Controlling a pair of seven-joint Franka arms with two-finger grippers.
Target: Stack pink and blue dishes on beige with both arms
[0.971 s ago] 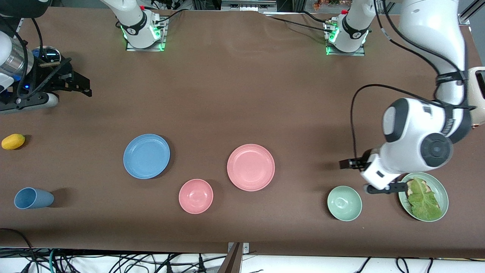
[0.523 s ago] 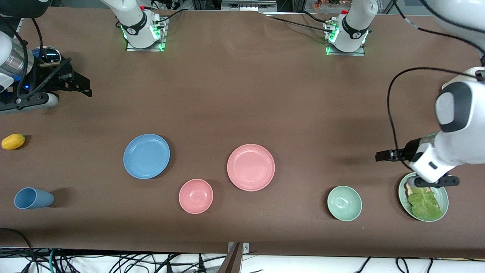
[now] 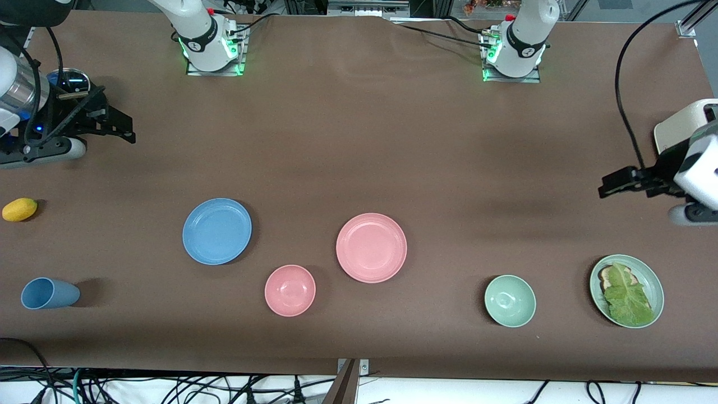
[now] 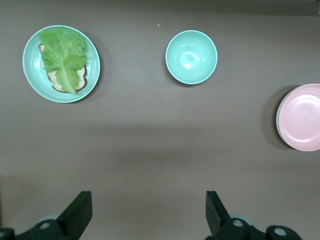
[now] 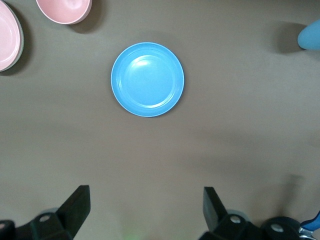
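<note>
Blue plate [image 3: 217, 230] flat on table [image 3: 359, 140], toward right arm's end; pink plate [image 3: 371, 247] mid-table, well apart from blue, a bit nearer the front cam; in left wrist view a pale greenish rim peeks under pink plate's edge, can't tell what it is; no beige plate visible on its own. Small pink bowl [image 3: 290, 290] between the two plates, nearer cam than both; not touching either. Mint bowl [image 3: 510, 301] + mint dish w/ lettuce leaf on toast [image 3: 626, 290] toward left arm's end, beside each other, apart. Blue cup [image 3: 49, 293] on its side and yellow fruit [image 3: 19, 209] at right arm's end edge.

Left gripper [image 3: 645, 193] up over bare table at left arm's end, fingers [image 4: 79, 214] spread wide, nothing btwn them. Right gripper [image 3: 101, 134] up over bare table at right arm's end, fingers [image 5: 76, 206] wide apart, empty; blue plate centred in its wrist view.
</note>
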